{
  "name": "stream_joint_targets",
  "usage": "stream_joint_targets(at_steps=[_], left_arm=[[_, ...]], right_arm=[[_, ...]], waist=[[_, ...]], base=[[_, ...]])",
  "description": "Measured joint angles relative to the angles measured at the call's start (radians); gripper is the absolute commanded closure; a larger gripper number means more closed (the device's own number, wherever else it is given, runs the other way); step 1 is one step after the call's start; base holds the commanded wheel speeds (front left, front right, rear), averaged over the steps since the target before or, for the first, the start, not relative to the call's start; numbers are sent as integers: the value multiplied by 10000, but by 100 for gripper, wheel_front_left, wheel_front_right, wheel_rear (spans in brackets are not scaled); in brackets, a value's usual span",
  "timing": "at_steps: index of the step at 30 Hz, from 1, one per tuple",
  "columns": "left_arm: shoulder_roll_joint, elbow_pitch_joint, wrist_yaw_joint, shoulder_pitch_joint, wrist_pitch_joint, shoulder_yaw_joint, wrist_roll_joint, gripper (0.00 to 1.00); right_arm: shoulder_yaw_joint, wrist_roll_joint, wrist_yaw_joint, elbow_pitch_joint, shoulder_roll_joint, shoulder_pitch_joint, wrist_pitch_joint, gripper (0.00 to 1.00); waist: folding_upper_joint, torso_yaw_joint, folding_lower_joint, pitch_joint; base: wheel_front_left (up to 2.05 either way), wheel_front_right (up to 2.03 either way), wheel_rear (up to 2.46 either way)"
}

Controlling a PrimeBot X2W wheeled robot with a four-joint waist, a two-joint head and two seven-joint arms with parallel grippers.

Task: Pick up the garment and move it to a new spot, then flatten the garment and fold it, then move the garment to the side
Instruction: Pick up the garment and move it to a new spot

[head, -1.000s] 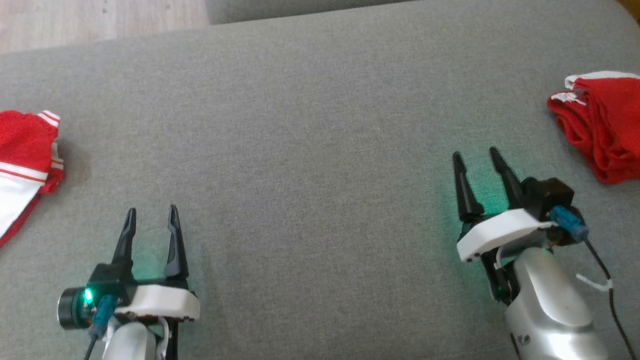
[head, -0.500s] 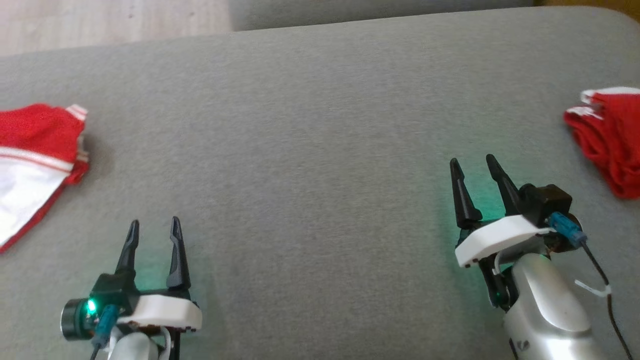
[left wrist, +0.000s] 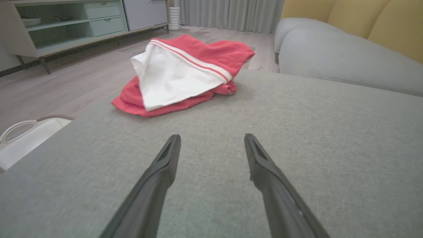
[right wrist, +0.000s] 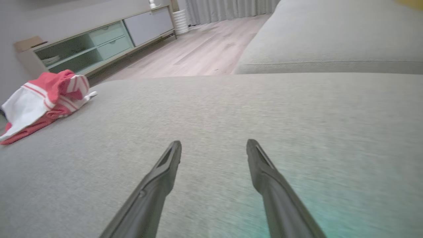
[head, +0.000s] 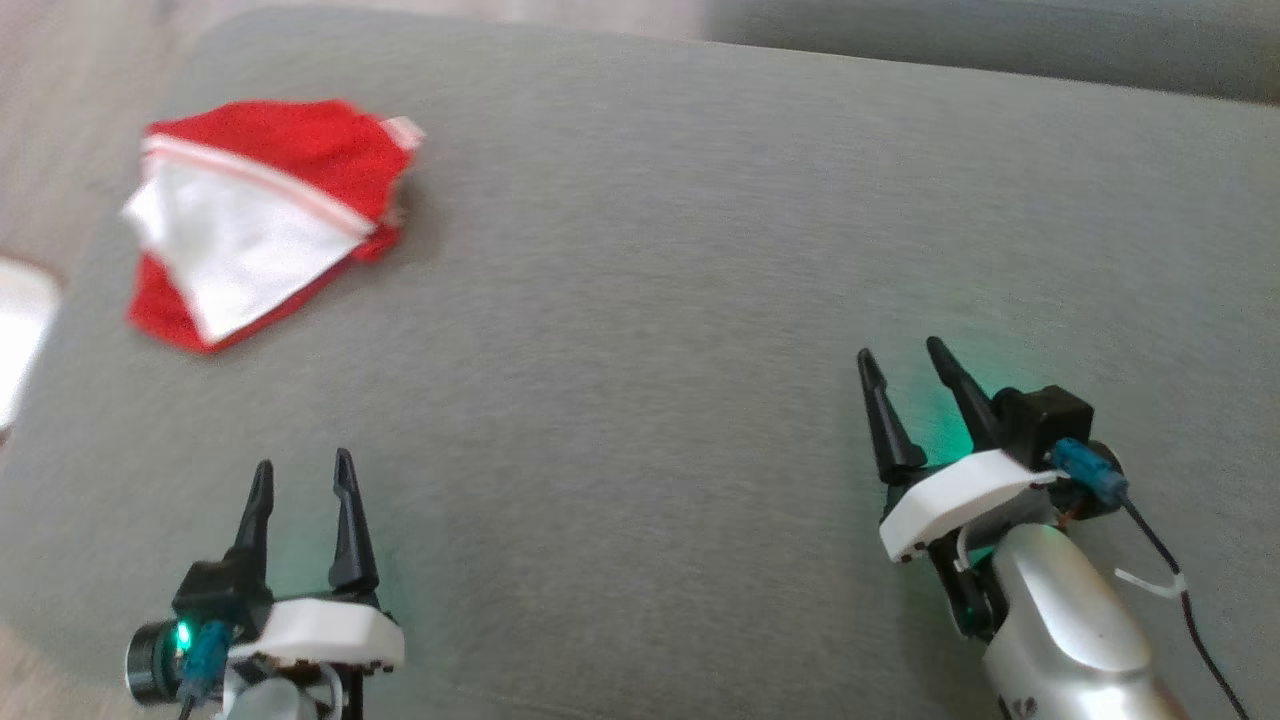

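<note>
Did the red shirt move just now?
No. The garment lies by the same left edge of the grey cushion; the whole picture shifted because the head view turned left.

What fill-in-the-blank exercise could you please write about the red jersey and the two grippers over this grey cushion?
1. The red jersey lies on the grey cushion toward the robot's ____ side.
2. The left gripper and the right gripper are both empty, and both are ____.
3. The large panel on top of the jersey is ____ in colour.
4. The gripper nearer the jersey is the ____ one.

Missing words: left; open; white; left.
</note>
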Motion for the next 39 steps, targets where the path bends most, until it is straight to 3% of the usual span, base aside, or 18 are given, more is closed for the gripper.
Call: stream_joint_targets(at_steps=[6,11,14,18,24,27,33,39], left_arm=[[-2,130,-311,275,0,79,-393,0],[33,42,-642,109,0,548,-393,0],[247,-316,-819,-433,0,855,-284,0],[1055,-445,-984,-1794,-2,1068,-203,0],[2349,414,-1166,-3916,130,811,-240,0],[2617,788,-1170,-4558,380,598,-393,0],[3173,2251,-1244,-6039,1047,-303,-1235,0],[3835,4445,-1060,-6939,1507,-86,-1498,0]], right_arm=[[418,186,0,192,2,-23,0,0],[529,186,0,232,2,-44,0,0],[508,161,0,209,-2,-79,0,0],[382,23,0,56,-2,-339,0,0],[299,-337,0,-410,-8,-868,0,0],[270,-422,0,-591,-13,-984,-2,0],[146,-625,0,-1450,-46,-1545,-2,0],[94,-731,0,-2337,-105,-1961,-54,0]], waist=[[0,1092,0,0],[0,1370,0,106],[0,1258,0,258],[0,1047,1,576],[0,673,2,1291],[0,538,2,1560],[0,100,3,2423],[0,-512,2,3228]], base=[[0,0,0],[0,0,0],[0,0,0],[0,0,0],[0,0,0],[0,0,0],[0,0,0],[0,0,0]])
